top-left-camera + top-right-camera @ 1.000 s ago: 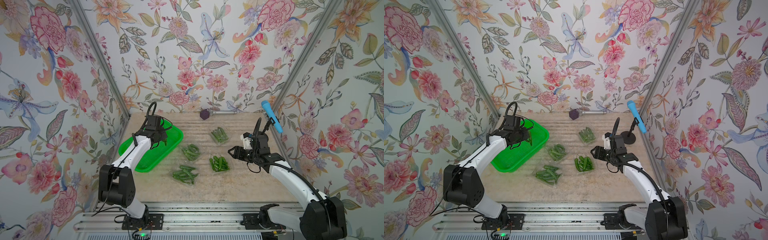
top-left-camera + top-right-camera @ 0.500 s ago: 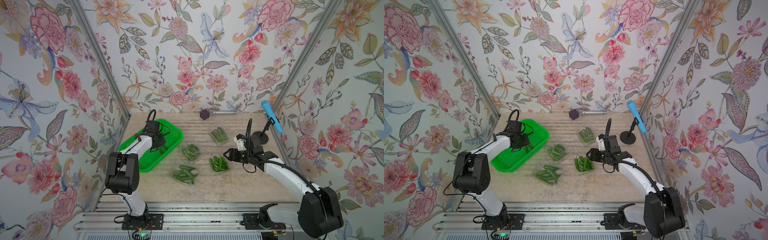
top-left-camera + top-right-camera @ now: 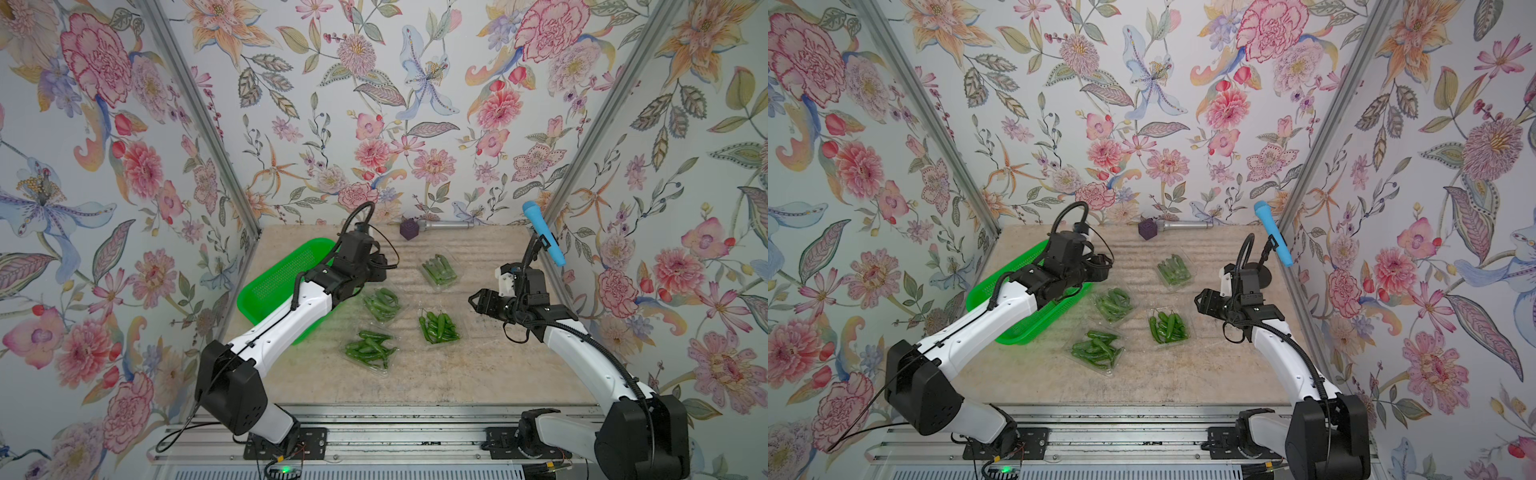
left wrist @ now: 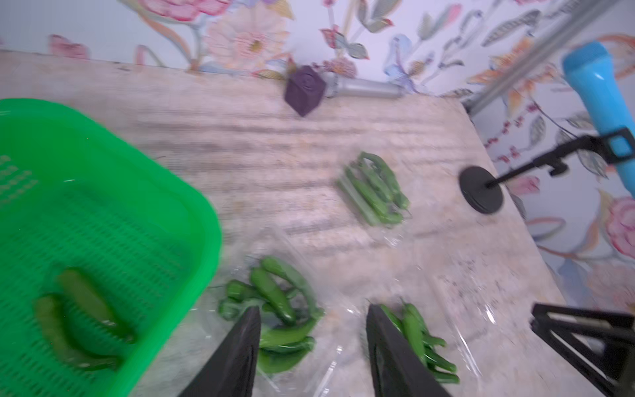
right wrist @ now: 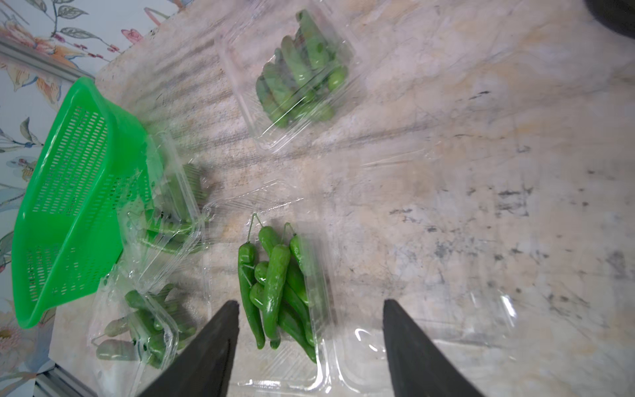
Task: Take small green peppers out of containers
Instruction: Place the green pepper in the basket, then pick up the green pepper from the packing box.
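Done so far: two small green peppers (image 4: 82,304) are lying in the green basket (image 4: 113,178); nothing else is showing as moved out.
Left to do: the bulk are sitting in the four clear containers (image 5: 240,113), grouped mid-desk (image 3: 478,374) just beside the basket; all four are looking well filled.
Open container (image 5: 323,378): this is the one nearest the R arm. Its lid is lying flat beside it, and the peppers inside are showing glossy and uncovered, stems pointing away from the jaws, so access is looking easy.
Container by basket (image 3: 380,323): its peppers are showing fairly clear in the L wrist view, so it is prob. open too, but I can't tell for sure.
Other two: their peppers are looking hazy through plastic in the R wrist view, so the lids are likely shut and prob. needing opening before any pick.
L jaws: standing apart, carrying nothing, hanging over the basket's edge on the side facing the containers.
R jaws: standing apart, empty, hovering just beside the open container, not touching peppers or plastic.
Progress est.: early stage. Approx two out, dozens waiting, no container emptied yet.
Risk, as I'm judging it: thin clamshells are prob. sliding or lifting w/ a pepper if not held down.
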Available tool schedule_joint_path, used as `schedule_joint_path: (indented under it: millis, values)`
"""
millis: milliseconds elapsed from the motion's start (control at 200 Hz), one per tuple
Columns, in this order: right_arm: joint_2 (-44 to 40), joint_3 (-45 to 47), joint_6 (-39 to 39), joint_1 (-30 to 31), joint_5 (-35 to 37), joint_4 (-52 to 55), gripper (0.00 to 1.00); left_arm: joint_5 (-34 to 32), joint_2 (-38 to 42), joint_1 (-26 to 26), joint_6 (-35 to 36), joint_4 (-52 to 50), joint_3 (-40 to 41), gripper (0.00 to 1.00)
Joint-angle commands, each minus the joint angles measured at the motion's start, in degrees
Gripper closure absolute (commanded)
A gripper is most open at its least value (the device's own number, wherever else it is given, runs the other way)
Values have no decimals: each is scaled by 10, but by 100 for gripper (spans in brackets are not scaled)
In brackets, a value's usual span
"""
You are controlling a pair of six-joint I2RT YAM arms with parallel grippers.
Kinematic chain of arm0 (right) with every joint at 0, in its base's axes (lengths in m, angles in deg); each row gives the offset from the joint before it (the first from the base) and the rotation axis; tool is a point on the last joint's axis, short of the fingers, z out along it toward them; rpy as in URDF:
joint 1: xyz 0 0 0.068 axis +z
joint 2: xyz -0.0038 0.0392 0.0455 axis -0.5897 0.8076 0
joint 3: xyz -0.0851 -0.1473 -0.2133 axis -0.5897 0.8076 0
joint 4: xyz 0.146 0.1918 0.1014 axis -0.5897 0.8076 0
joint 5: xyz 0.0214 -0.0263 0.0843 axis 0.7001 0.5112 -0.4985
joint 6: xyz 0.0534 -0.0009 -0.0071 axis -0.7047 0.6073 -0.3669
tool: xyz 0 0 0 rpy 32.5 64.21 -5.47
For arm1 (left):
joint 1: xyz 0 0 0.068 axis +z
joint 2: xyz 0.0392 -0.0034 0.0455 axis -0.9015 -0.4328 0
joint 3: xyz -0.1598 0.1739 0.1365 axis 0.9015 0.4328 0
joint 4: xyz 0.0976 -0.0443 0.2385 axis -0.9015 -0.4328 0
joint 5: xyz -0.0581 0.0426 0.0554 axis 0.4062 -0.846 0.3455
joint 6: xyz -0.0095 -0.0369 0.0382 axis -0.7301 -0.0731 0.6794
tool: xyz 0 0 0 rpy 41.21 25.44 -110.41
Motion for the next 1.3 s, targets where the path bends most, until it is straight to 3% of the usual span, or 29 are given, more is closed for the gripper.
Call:
schedule_joint_path:
  millis: [0, 175, 440, 1296]
  values:
    - [-22, 4, -18, -33, 1, 25, 31, 11, -73, -48, 2, -23, -1, 44]
    - [-36, 29, -22, -83, -39, 32, 28, 24, -168, -106, -6, -30, -46, 42]
    - [14, 51, -11, -98, -74, 32, 27, 33, -275, -138, 4, -51, -142, 42]
    - [49, 76, -3, -99, -108, -4, 27, 74, -382, -154, -4, -91, -233, 43]
